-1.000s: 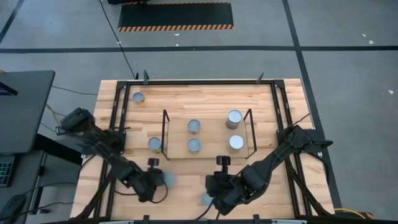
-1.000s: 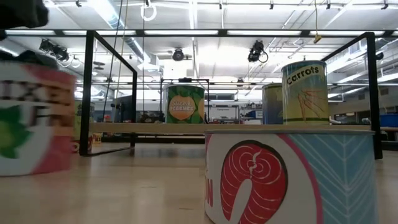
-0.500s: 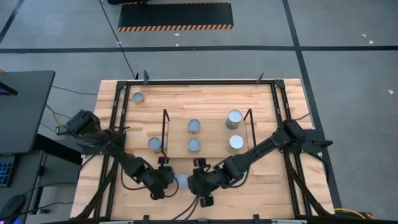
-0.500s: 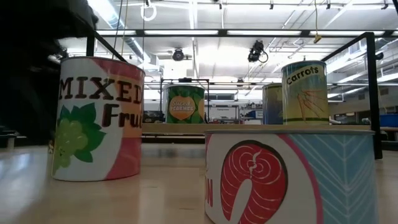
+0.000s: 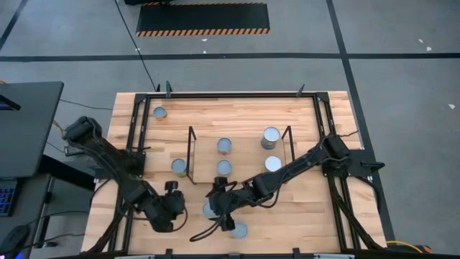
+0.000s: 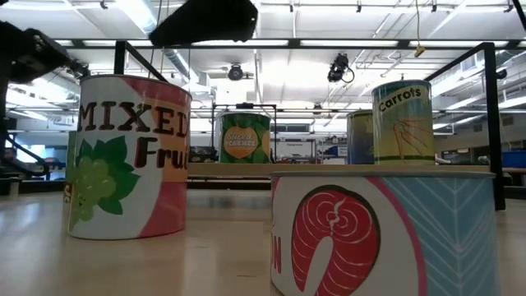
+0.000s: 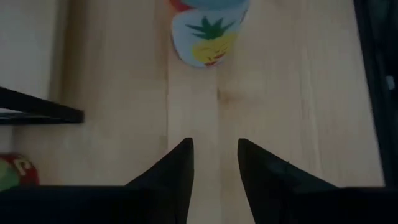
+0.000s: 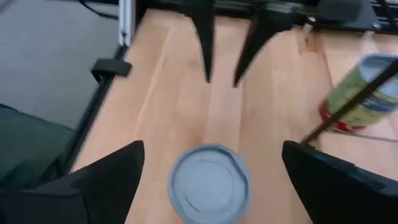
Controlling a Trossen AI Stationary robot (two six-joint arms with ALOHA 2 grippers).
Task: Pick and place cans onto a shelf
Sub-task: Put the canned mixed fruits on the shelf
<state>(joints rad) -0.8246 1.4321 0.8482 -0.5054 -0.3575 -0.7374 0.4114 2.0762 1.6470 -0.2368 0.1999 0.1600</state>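
Mixed-fruit can point(image 8: 209, 183) between right gripper's point(image 8: 208, 180) wide-spread jaws—apparently untouched (left gripper point(image 7: 214, 165) nearby, narrowly parted, empty)

A robotics lab in a big industrial hall

Grey concrete floor point(image 5: 402, 65) with dark tape lines and a hazard-striped mat point(image 5: 203, 19) at 12 o'clock surround the black-framed wooden table point(image 5: 244, 111); cables trail off at 9 o'clock beside a dark desk point(image 5: 25, 126). Beyond the table, the low view shows long ceiling strip lights point(image 6: 329, 43), exposed ducts and hanging cameras point(image 6: 339, 67) (very much a test-cell look).
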